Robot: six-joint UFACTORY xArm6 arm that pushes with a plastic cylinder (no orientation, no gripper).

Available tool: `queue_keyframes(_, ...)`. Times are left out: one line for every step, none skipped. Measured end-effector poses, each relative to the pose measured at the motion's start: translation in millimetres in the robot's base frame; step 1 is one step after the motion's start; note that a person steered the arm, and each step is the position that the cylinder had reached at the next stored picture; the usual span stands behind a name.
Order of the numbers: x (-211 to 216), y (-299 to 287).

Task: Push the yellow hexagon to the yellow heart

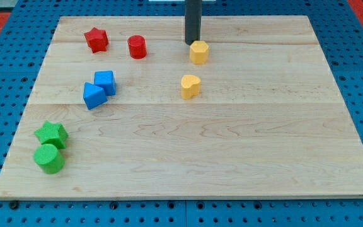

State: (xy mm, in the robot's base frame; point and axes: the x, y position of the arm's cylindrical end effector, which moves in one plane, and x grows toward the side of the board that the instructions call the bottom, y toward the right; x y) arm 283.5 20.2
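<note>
Standing upright near the view's top edge, the dark rod (193, 19) comes down so that my tip (191, 43) rests on the wooden board (232, 145) just at the upper left of the yellow hexagon (198, 52), touching it or nearly so; the contact itself is too fine to tell. There is no claw here to open or close: the rod ends plainly and has hold of nothing.

The yellow heart (190, 86) lies below the hexagon, near but apart from it.

At the view's upper left sit a red star (96, 40) and a red cylinder (137, 47). Below them, a blue cube (105, 82) touches a blue triangular block (93, 96). Near the bottom left corner, a green star (51, 134) sits against a green cylinder (48, 158).
</note>
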Motion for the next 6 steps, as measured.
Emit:
queue_keyframes(20, 0)
queue_keyframes(57, 9)
queue_keyframes(88, -10)
queue_keyframes(67, -81)
queue_keyframes(34, -39)
queue_keyframes(44, 50)
